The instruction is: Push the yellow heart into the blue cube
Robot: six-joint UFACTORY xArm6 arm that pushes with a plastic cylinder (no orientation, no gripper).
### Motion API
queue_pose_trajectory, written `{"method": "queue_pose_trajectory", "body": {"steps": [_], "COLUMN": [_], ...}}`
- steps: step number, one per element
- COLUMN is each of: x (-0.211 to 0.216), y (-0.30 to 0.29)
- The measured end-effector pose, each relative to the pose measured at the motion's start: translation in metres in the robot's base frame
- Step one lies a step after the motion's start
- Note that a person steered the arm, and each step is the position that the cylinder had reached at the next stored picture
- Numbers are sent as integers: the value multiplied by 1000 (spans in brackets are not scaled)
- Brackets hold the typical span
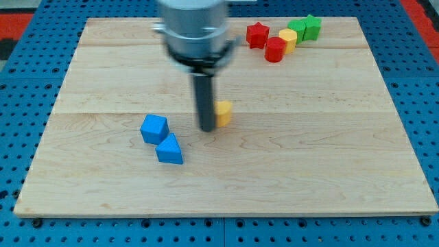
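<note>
The yellow heart [223, 112] lies near the board's middle, partly hidden behind my rod. My tip [207, 128] rests on the board touching or nearly touching the heart's left side. The blue cube [154, 128] sits to the left of my tip, about a block's width or more away. A blue triangular block [169, 149] lies just below and right of the cube, touching or almost touching it.
At the view's top right sits a cluster: a red star [257, 34], a red cylinder [275, 49], a yellow block [288, 39], a green cube [297, 29] and a green star [312, 26]. The wooden board [309, 158] ends at blue matting on all sides.
</note>
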State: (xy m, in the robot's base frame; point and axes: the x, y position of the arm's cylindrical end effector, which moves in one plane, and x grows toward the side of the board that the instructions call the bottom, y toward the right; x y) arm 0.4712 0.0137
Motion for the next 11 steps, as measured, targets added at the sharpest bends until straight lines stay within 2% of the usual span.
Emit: {"method": "queue_pose_trajectory", "body": {"steps": [1,2,3,4,5,6,7,8,9,10,11], "x": [-43,-54,-109,-63,-51,-34,-29,-17,-18,-39,-104], "y": [10,55,98,15,-5,102,34,29,-42,-62,-82]}}
